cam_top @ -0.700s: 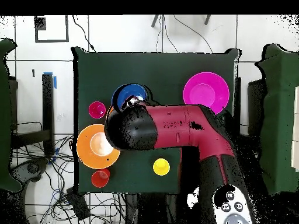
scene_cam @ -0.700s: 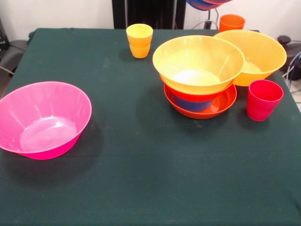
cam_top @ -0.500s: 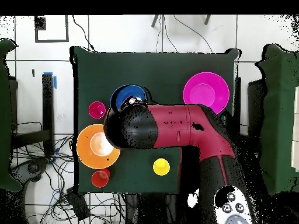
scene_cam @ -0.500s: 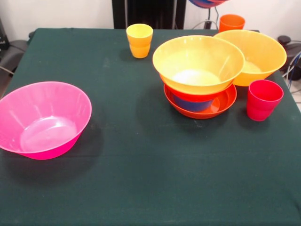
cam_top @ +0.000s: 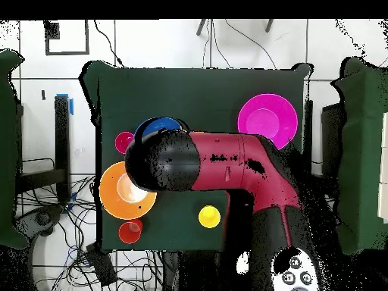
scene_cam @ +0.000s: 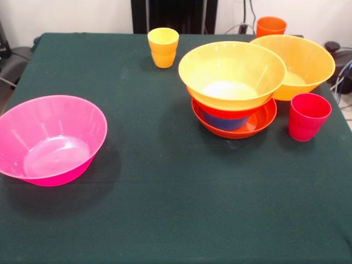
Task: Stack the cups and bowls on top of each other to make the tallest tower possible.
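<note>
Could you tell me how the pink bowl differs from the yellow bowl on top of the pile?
The pink bowl stands alone on the table, far from the other dishes; the yellow bowl sits highest on a pile of a red-orange bowl, a blue bowl and a shallow red-orange bowl. The pink bowl looks opaque, as does the yellow one. Both are large, upright and empty.

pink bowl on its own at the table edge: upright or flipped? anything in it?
Upright and empty. The pink bowl sits rim up on the green tablecloth, its bare inner floor showing in both views, apart from the other bowls.
</note>
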